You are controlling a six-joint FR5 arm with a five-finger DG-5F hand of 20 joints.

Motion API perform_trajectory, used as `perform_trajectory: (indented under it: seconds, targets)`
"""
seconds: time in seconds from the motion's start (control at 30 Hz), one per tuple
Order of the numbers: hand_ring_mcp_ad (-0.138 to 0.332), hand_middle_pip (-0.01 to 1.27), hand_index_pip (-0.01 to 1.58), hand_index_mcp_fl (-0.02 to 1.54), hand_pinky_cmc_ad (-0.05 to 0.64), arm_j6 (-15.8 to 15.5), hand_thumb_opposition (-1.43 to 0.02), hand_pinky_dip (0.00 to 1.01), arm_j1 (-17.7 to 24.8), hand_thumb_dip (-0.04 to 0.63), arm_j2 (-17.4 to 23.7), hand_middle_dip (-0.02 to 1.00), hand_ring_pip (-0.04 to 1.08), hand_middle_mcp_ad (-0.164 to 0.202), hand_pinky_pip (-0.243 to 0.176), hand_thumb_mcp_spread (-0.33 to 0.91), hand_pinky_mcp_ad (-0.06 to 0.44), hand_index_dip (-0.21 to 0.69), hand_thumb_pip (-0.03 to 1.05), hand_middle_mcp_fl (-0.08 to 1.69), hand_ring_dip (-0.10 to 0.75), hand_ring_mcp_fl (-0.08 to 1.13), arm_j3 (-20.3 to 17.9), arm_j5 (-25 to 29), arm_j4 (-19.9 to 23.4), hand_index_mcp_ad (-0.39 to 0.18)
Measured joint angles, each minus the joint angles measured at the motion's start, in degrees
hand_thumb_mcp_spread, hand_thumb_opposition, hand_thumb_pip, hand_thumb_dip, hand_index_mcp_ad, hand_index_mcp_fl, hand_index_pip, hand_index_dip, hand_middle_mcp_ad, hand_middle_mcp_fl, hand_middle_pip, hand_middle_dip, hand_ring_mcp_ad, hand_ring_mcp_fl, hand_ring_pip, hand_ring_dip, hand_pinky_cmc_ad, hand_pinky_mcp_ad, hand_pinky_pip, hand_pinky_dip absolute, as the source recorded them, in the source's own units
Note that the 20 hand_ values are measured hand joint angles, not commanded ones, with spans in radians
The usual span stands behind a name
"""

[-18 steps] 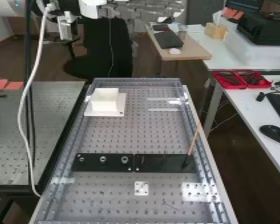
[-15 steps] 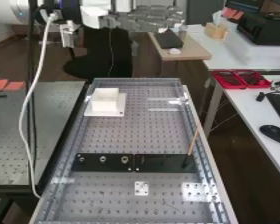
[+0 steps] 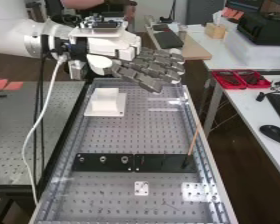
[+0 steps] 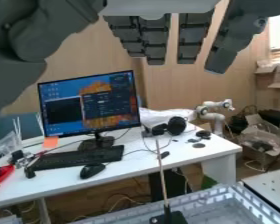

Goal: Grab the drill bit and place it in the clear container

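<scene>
The robot hand (image 3: 147, 70) is partly open and empty, above the bench's (image 3: 111, 197) far end. The drill bit is probably 1 of the thin pins (image 3: 164, 160) standing in the 2 dark plates (image 3: 107, 167) at the near end; I cannot tell which. A sideways approach could knock over the leaning rod (image 3: 193, 140) on the right, and a loose pinch could let so slim a bit slip. Faint edges make the clear container hard to place, risking a missed drop. The perforated surface carries a white block (image 3: 105, 98), far left; beyond are red trays (image 3: 240, 80) and a monitor (image 4: 91, 105).
</scene>
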Motion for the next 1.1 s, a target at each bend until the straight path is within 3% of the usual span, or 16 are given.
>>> perform_trajectory:
  seconds: [0.17, 0.63, 0.9, 1.1]
  targets:
    - [0.169, 0.15, 0.07, 0.02, 0.314, 1.72, -0.7, 0.35, -0.71, 0.005, -2.35, 0.05, 0.11, 0.124, -0.089, 0.17, 0.234, 0.019, 0.24, 0.03, 0.017, 0.03, -1.83, 0.82, 2.71, 0.115]
    - [0.178, 0.15, 0.09, 0.04, 0.314, 5.97, -0.7, 0.37, -2.49, 0.009, -9.86, 0.04, 0.1, 0.122, -0.106, 0.22, 0.234, 0.019, 0.37, 0.02, 0.017, 0.03, -1.88, 2.1, 3.7, 0.117]
    - [0.183, 0.15, 0.09, 0.05, 0.314, 7.22, -0.7, 0.38, -3.53, 0.009, -12.67, 0.05, 0.1, 0.124, -0.106, 0.25, 0.234, 0.01, 0.4, 0.03, 0.019, 0.03, -0.99, 2.5, 5.11, 0.072]
    - [0.183, 0.15, 0.12, 0.09, 0.314, 7.66, -0.71, 0.38, -3.73, 0.044, -14.17, 0.06, 0.1, 0.122, -0.106, 0.26, 0.23, 0.0, 0.52, 0.02, 0.019, 0.03, -0.41, 3.11, 7.19, 0.052]
